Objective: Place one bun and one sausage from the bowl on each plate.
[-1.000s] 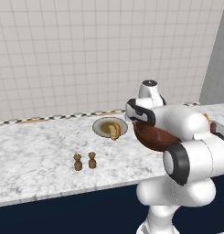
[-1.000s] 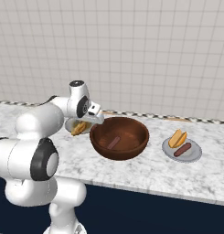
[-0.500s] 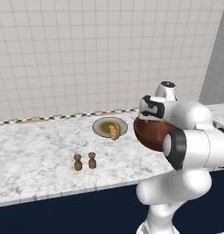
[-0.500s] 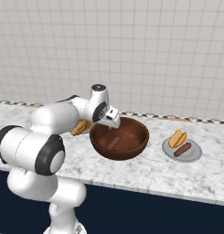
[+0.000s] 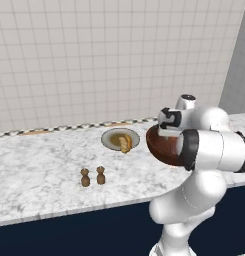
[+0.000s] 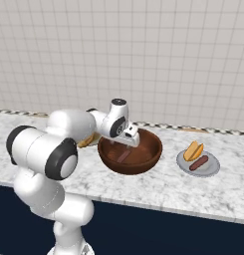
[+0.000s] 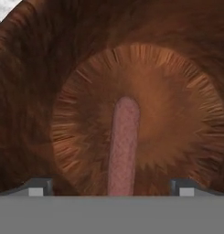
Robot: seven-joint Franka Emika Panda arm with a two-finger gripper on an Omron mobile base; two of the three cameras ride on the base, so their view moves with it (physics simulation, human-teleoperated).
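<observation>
I am hanging my claw (image 6: 130,141) over the near-left inside of the bowl (image 6: 143,162), pointing down into it. In the hand view my two fingertips (image 7: 39,187) are standing wide apart, released, with nothing between them but the sausage (image 7: 123,145) lying below on the bowl's floor. That sausage is resting alone a little to the near left of the bowl's centre. To the right of the bowl, a little apart from it, the plain grey plate (image 6: 211,168) is carrying a bun (image 6: 193,150) and a sausage (image 6: 198,163) side by side. On the bowl's other side, the plate with the brownish centre (image 5: 112,138) is holding a bun (image 5: 125,143). Two small brown shakers (image 5: 92,176) are standing near that plate.
</observation>
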